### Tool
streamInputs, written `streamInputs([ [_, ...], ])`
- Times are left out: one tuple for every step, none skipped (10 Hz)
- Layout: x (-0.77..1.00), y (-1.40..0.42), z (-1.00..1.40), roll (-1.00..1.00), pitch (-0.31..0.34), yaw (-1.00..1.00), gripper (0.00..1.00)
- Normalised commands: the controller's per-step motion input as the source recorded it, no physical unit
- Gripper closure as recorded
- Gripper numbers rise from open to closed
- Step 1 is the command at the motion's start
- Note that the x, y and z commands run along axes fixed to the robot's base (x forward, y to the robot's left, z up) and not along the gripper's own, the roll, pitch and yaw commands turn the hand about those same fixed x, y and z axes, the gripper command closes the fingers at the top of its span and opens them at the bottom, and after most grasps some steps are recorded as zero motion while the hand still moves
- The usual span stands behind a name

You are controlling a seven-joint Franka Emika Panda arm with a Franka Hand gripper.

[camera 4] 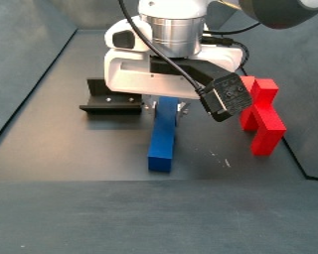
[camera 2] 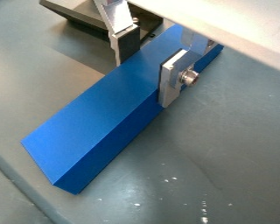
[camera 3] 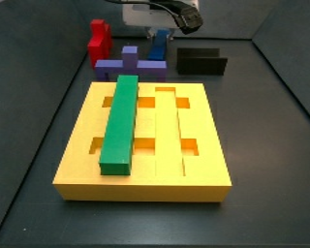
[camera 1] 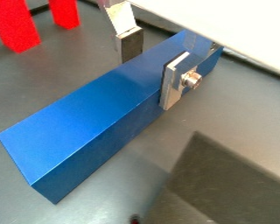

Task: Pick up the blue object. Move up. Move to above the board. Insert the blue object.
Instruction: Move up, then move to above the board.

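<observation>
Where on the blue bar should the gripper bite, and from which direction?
Across the narrow width, on the two long flat side faces, coming straight down from above. The blue bar lies flat on the floor, so only those faces offer parallel surfaces narrow enough for the fingers. The gripper already straddles it that way, near mid-length, where the bar should balance well.

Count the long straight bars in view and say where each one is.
2. The green bar lies in a groove of the yellow board; the blue bar lies on the floor between the gripper's fingers. Others may be hidden.
</observation>
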Motion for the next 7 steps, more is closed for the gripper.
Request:
streamInputs([
  [0.00,0.00,0.83,0.00,0.000,0.00,1.00],
  [0.02,0.06,0.82,0.02,-0.024,-0.04,1.00],
  [-0.02,0.05,0.56,0.04,-0.013,-0.04,1.00],
  [0.00,0.01,0.18,0.07,-0.023,-0.02,1.00],
  [0.00,0.00,1.40,0.00,0.000,0.00,1.00],
  [-0.02,-0.01,1.40,-0.01,0.041,0.01,1.00],
  [-0.04,-0.01,1.40,0.02,0.059,0.01,1.00],
])
